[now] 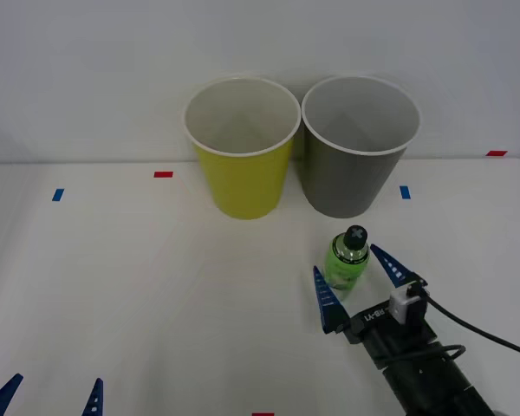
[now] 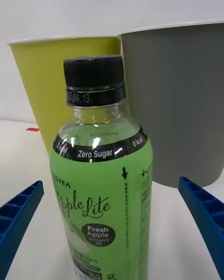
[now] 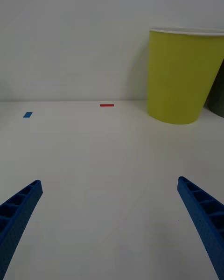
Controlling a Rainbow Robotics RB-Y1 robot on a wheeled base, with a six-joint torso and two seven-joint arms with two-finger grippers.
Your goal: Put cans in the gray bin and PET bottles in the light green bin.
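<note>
table (image 1: 113,286): bins upright at 12 o'clock | light green bin (image 1: 242,147) beside gray bin (image 1: 359,146) | right gripper (image 1: 358,279) spread, straddling bottle to grasp | PET bottle (image 1: 347,258) upright at 4 o'clock | left gripper (image 1: 48,397) spread, parked at 7 o'clock

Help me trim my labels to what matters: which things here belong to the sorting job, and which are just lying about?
Job: PET bottle, upright between the open fingers of the right gripper; light green bin; gray bin; left gripper, open and idle at the near edge.

Lying about: red tape marks and blue tape marks on the table.
</note>
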